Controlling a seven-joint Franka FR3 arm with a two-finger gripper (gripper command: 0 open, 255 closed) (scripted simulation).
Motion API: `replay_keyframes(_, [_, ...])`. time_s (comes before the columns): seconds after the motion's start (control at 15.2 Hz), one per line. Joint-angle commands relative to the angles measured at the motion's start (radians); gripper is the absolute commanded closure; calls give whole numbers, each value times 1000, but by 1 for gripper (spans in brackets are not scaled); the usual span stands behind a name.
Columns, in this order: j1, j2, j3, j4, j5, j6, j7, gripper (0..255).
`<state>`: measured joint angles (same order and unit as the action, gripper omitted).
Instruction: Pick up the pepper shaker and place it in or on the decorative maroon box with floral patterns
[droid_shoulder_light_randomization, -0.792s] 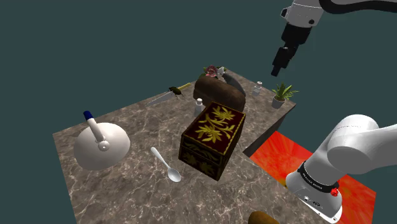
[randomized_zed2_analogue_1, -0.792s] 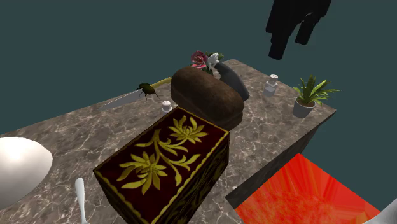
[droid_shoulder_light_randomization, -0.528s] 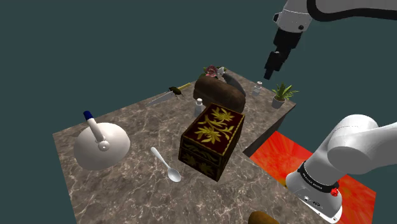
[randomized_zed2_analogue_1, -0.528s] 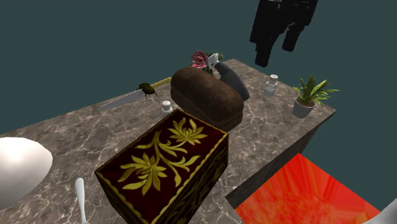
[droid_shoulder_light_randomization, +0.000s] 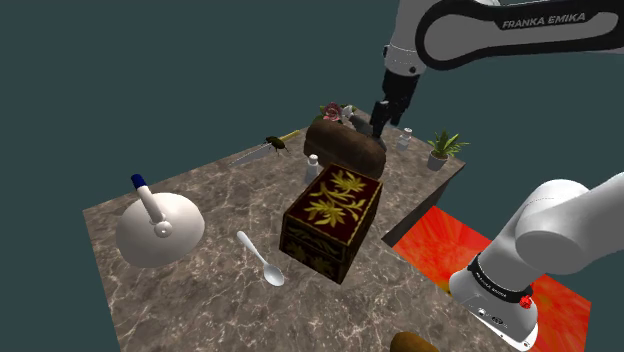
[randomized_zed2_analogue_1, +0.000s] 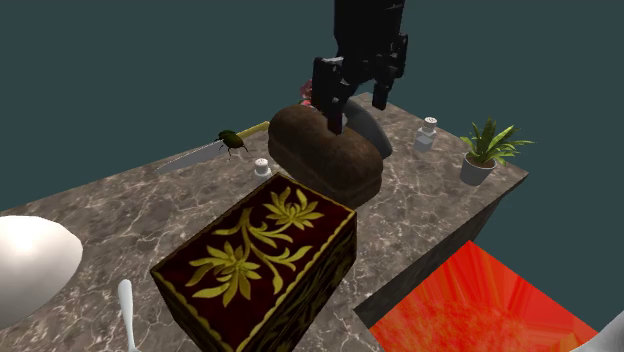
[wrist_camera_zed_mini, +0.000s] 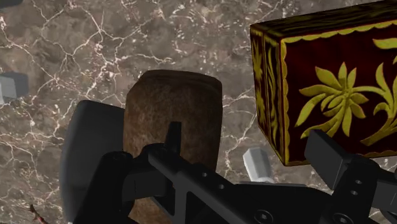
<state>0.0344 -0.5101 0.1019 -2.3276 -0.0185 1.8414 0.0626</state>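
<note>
Pepper shaker (randomized_zed2_analogue_1: 262, 166) upright and untouched on marble table (randomized_zed2_analogue_1: 100, 210), below claw (randomized_zed2_analogue_1: 357, 112) and just beside maroon floral box (randomized_zed2_analogue_1: 260, 250); claw above brown loaf (randomized_zed2_analogue_1: 330, 150), fingers wide apart, empty; grasp, lift and placement not yet done.

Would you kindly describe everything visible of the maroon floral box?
The box is a closed, rectangular chest, dark maroon with gold flowers and leaves on top and sides and a gold scalloped border. It stands flat on the marble table, turned cornerwise in the shoulder view, touching nothing else.
</note>
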Motion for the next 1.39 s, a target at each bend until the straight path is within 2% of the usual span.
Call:
replay_keyframes(0.0, [1, 69, 21, 24, -3, 47, 30, 0])
replay_keyframes(0.53, [5, 357, 94, 148, -59, 205, 161, 0])
replay_keyframes(1.06, [33, 668, 127, 361, -169, 284, 299, 0])
replay_keyframes(1.32, [34, 695, 122, 349, -180, 320, 308, 0])
